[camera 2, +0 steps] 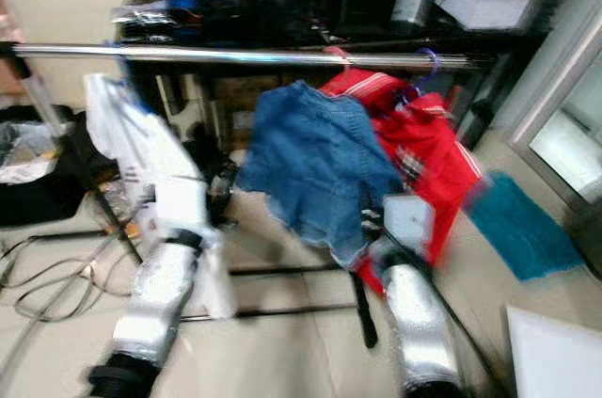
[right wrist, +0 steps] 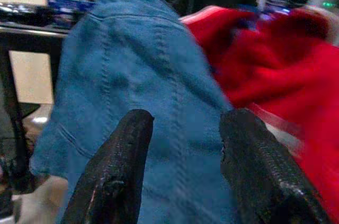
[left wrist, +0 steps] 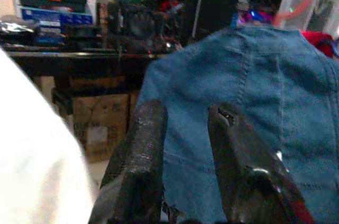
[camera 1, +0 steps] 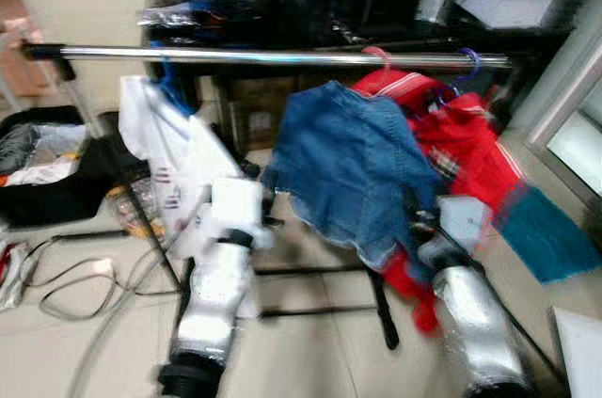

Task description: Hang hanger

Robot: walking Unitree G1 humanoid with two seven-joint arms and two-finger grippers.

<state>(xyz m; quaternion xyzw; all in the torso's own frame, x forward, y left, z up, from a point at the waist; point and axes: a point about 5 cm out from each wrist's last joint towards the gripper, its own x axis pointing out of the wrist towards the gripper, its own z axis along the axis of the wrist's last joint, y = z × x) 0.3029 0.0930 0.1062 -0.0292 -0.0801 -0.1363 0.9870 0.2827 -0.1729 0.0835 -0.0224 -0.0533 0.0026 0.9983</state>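
Observation:
A silver rail (camera 1: 282, 56) runs across a clothes rack in front of me. A blue denim jacket (camera 1: 357, 163) hangs from it on a pink hanger (camera 1: 376, 53). To its right is a red garment (camera 1: 466, 144) on a purple hanger (camera 1: 470, 61), and to its left a white garment (camera 1: 174, 149) on a blue hanger (camera 1: 169, 83). My left gripper (left wrist: 185, 113) is open just short of the jacket's left edge, holding nothing. My right gripper (right wrist: 188, 121) is open at the jacket's lower right, next to the red garment, with nothing between its fingers.
A dark table (camera 1: 310, 36) loaded with boxes and electronics stands behind the rack. A black open case (camera 1: 47, 172) and loose cables (camera 1: 75, 285) lie on the floor at left. A teal mat (camera 1: 550, 229) lies at right. The rack's black base bars (camera 1: 310, 271) cross the tiles.

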